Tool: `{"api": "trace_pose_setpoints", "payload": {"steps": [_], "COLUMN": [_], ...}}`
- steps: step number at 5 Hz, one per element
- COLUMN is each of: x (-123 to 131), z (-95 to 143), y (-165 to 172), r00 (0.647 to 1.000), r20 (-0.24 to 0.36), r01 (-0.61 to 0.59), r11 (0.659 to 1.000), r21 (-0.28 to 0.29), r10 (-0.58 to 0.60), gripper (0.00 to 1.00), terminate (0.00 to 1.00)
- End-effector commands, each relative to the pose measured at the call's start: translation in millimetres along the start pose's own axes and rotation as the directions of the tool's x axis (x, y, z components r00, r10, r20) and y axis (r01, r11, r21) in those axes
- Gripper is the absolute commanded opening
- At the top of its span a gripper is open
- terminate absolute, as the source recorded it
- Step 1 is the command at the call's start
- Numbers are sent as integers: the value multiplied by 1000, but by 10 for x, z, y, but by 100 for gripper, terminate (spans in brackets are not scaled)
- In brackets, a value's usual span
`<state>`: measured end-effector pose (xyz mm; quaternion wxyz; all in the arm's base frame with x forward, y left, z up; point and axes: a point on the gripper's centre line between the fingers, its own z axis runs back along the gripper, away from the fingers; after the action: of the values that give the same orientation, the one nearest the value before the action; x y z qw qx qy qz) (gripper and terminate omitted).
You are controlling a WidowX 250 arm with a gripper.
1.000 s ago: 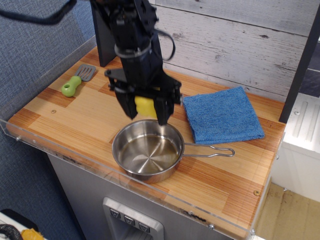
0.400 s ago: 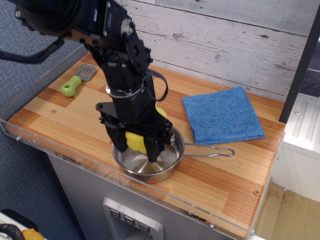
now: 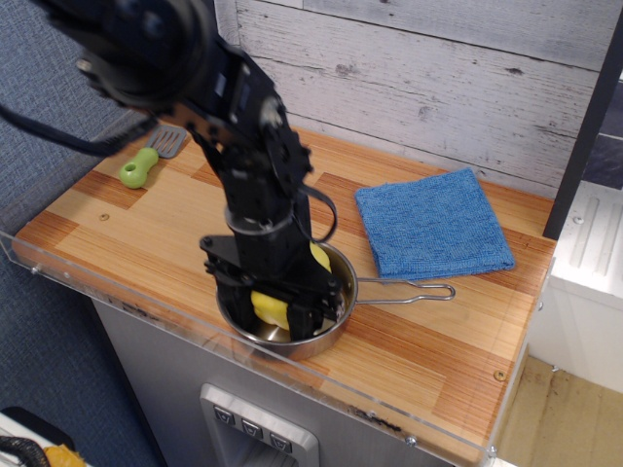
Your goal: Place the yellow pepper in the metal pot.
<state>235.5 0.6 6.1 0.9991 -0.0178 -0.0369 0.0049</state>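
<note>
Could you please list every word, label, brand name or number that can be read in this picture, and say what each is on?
None: no legible text appears anywhere in this view.
The yellow pepper, the metal pot, the blue cloth and the green-handled spatula carry no print.
The three buttons on the grey panel below the counter bear markings too small to read.

pot: the metal pot is shiny polished steel, with a thin wire handle
pepper: the yellow pepper looks like smooth, glossy plastic
gripper: the gripper is matt black
table: the table is striped wood, lightly sheened
cloth: the blue cloth is soft, nubby towelling
wall: the plank wall is rough, weathered whitewashed boards
spatula: the spatula handle is smooth green plastic
</note>
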Motion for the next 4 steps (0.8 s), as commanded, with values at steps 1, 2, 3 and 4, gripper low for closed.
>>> {"api": "trace_pose_setpoints", "payload": {"steps": [1, 2, 3, 4], "x": [51, 69, 70, 70], "z": [-202, -33, 358, 663], "y": [23, -13, -18, 4], "r00": [999, 1000, 996, 988], "r20": [-41, -1, 80, 144], "r01": [-7, -17, -31, -57], "r11": [1000, 1000, 999, 997], "r21": [-9, -14, -34, -47], "r10": [7, 17, 34, 63], "gripper": [100, 100, 100, 100], "terminate": [0, 0, 0, 0]}}
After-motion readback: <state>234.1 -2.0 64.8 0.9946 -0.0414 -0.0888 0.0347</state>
